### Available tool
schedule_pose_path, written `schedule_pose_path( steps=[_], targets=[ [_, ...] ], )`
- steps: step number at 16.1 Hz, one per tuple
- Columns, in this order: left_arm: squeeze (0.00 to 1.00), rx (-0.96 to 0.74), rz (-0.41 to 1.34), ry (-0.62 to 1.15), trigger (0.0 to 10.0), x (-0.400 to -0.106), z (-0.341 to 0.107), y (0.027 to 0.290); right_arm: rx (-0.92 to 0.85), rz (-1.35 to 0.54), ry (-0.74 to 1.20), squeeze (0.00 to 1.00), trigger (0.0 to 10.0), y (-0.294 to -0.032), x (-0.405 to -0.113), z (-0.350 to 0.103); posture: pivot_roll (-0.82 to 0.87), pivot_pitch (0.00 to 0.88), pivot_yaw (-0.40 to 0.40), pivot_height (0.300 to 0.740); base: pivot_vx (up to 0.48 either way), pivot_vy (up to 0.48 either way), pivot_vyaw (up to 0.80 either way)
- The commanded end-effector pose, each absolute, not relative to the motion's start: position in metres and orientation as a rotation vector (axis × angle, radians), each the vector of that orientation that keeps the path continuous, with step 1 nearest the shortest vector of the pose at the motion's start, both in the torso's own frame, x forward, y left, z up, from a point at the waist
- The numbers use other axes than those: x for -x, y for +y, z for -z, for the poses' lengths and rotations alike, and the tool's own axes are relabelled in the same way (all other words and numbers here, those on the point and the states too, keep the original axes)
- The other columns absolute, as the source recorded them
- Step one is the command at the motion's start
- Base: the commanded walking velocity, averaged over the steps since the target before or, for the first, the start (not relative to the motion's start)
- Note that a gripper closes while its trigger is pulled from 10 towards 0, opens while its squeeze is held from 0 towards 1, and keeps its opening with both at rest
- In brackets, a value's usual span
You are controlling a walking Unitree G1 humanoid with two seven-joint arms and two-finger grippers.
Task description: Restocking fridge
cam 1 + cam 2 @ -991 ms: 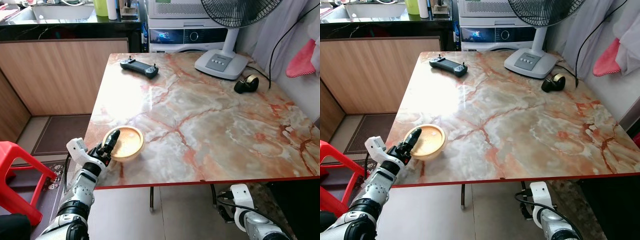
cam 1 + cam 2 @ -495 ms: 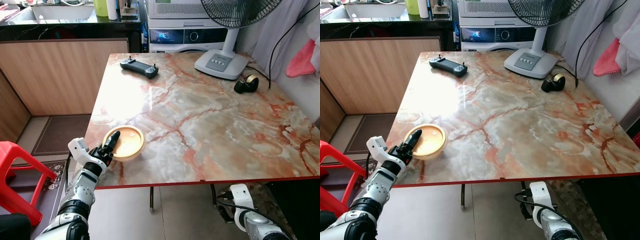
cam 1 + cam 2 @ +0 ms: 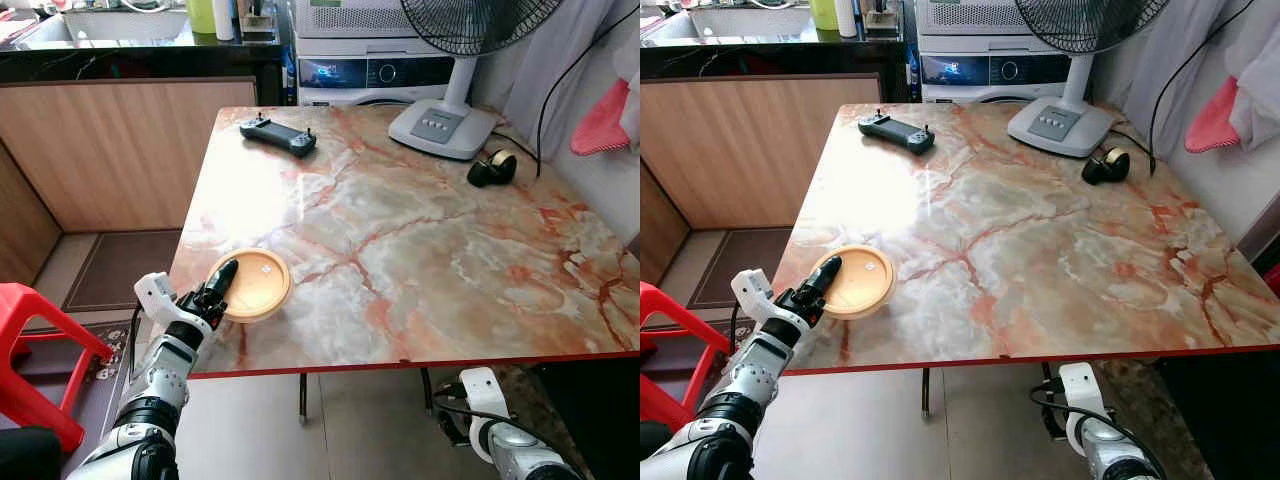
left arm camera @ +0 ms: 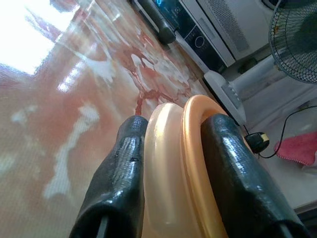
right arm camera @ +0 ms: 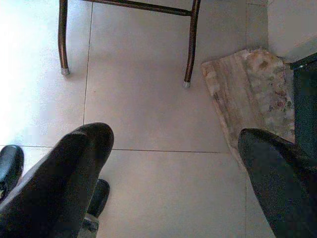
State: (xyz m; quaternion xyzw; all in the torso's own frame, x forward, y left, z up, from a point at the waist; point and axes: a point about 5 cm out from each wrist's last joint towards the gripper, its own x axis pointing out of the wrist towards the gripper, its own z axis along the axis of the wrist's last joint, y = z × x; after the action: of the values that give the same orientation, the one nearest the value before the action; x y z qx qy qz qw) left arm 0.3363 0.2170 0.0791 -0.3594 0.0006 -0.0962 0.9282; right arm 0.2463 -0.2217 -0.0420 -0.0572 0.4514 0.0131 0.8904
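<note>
Bright daylight; window glare on table (image 3: 262,185); wrist views slightly soft.

Left arm reaches forward and up, its left gripper (image 3: 220,281) clamped; right arm hangs low. The right gripper (image 5: 168,168) points floorward, fingers spread wide.

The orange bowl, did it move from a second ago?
Yes. The orange bowl, pinched at its rim by the left gripper, has tipped up; its position against the table's near left corner is roughly unchanged.
</note>
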Motion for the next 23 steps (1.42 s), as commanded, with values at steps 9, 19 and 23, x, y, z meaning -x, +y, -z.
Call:
schedule_pose_path(
  steps=[9,19,23],
  targets=[
    [0.0,0.551,0.288,-0.222,10.0,-0.358,-0.143,0.191,0.086,0.009,0.916,0.0,10.0,-0.224,-0.248,0.04,0.07,0.0,-0.047,0.74,0.0,0.0,0.0],
    [0.0,-0.141,0.171,-0.293,10.0,-0.348,-0.157,0.159,-0.006,0.087,0.89,0.0,10.0,-0.216,-0.244,0.045,0.04,0.0,0.033,0.74,0.0,0.0,0.0],
    [0.0,-0.304,0.155,-0.337,10.0,-0.341,-0.153,0.153,-0.019,0.105,0.876,0.0,10.0,-0.217,-0.244,0.045,0.05,0.0,0.03,0.74,0.0,0.0,0.0]
  ],
)
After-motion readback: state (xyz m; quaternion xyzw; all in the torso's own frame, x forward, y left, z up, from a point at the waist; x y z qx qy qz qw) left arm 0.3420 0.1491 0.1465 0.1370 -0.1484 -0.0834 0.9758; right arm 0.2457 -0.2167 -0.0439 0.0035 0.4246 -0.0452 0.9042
